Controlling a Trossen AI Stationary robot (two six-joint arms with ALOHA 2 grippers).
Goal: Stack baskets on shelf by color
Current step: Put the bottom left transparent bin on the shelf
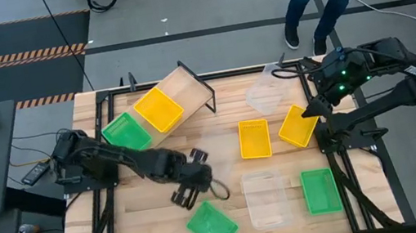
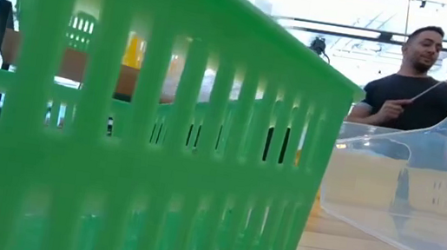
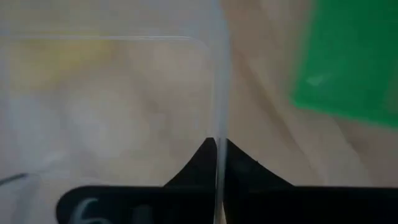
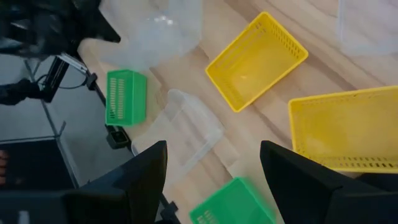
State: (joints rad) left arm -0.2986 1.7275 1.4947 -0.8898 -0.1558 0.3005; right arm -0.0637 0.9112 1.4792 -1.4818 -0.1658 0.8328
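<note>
Left gripper (image 1: 194,186) pinching rim of clear basket (image 3: 112,106) above table's middle; right gripper (image 1: 316,108) spread, waiting at three. Next: lift toward shelf (image 1: 187,86) at eleven

From above I see the shelf (image 1: 180,96) at the counter's (image 1: 220,143) far left, with two baskets (image 1: 159,109) lying side by side on it. Mid-counter, two more baskets (image 1: 254,139) sit next to each other, right of the shelf, and another rests behind them near the far edge. Along the near side, three lie in a row. My left hand (image 1: 194,186) is between the shelf and the leftmost near basket (image 1: 212,226). My right hand (image 1: 316,107) hangs over the counter's far right.
</note>
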